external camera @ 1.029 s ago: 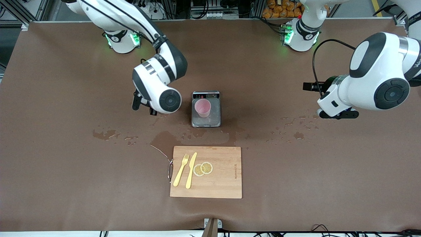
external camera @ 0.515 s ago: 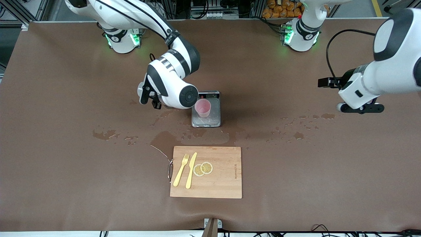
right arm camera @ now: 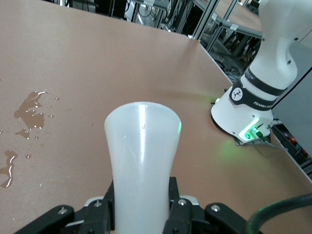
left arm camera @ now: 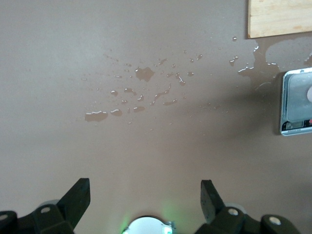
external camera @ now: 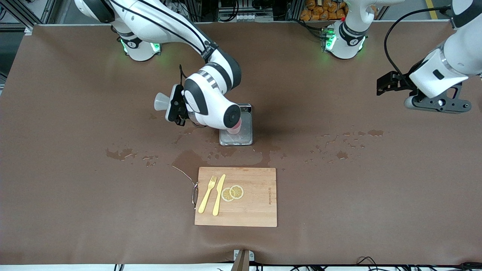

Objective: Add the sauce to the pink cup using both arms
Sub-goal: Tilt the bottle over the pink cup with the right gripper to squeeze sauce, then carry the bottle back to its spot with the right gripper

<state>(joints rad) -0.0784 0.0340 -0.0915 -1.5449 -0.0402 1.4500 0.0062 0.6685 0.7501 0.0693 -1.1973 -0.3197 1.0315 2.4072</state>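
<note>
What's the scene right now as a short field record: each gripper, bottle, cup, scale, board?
right gripper: shut on the bottle, over the table beside the scale
bottle: held tipped on its side, nozzle hidden
cup: on the scale, mostly hidden under the right arm
scale: mid-table, farther from the front camera than the board
left gripper: open, empty, up over the left arm's end of the table
board: holds fork, knife, two lemon slices
spills: wet patches around the scale
</note>
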